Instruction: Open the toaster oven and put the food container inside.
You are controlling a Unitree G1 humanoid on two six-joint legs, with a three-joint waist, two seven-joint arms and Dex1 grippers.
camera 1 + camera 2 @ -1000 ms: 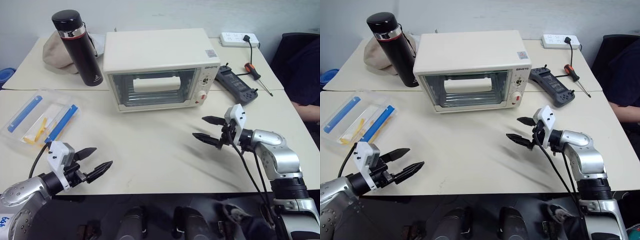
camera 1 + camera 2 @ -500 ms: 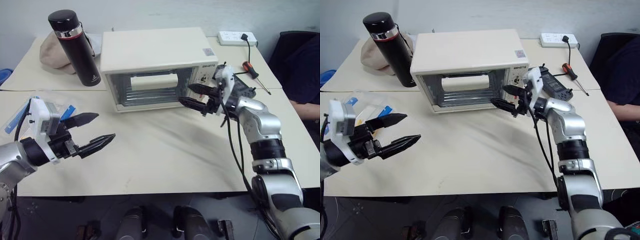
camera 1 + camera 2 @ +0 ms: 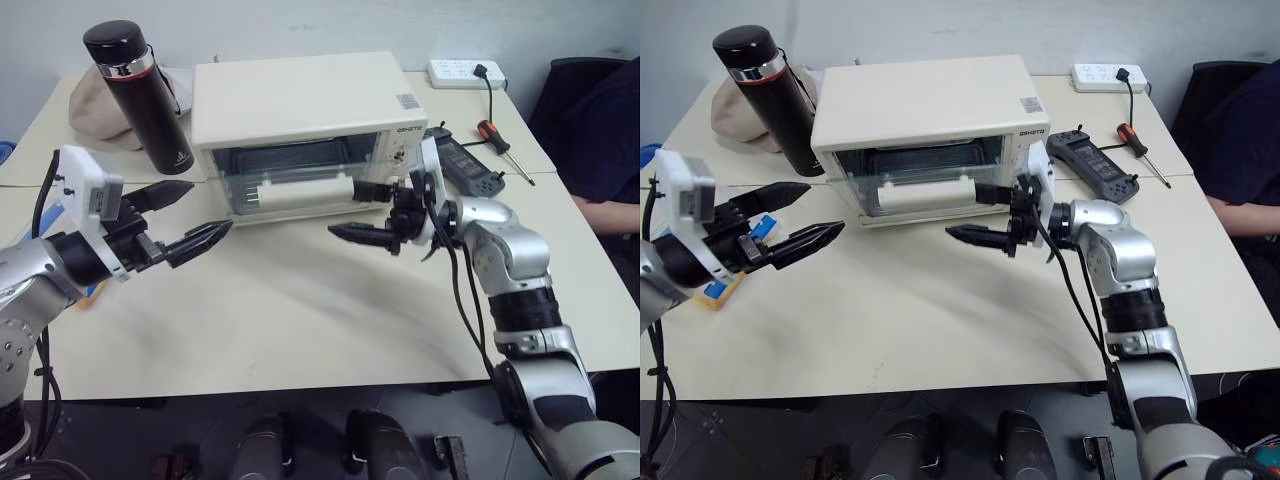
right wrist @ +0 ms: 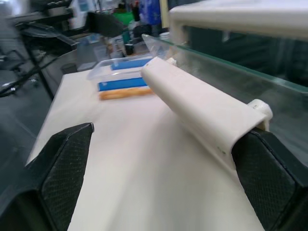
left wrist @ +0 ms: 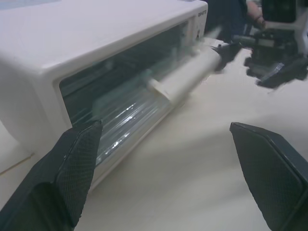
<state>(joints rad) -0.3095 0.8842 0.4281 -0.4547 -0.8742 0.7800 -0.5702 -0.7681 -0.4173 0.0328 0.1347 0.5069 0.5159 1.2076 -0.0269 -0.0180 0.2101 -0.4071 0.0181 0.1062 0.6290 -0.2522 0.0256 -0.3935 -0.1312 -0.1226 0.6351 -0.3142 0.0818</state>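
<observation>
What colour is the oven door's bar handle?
Cream-white, like the toaster oven body; the bar handle shows best in the right wrist view.

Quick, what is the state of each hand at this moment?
Left hand: open, holding nothing.
Right hand: open, one finger by the end of the toaster oven door handle, not closed on it.

Cream table (image 3: 300, 310) carries toaster oven (image 3: 300, 110) at upper centre, black flask (image 3: 135, 95) and beige cloth (image 3: 95, 110) upper left. Power strip (image 3: 460, 72), screwdriver (image 3: 498, 146), dark handset (image 3: 462, 168) upper right; food container (image 4: 122, 77) at left edge.
</observation>
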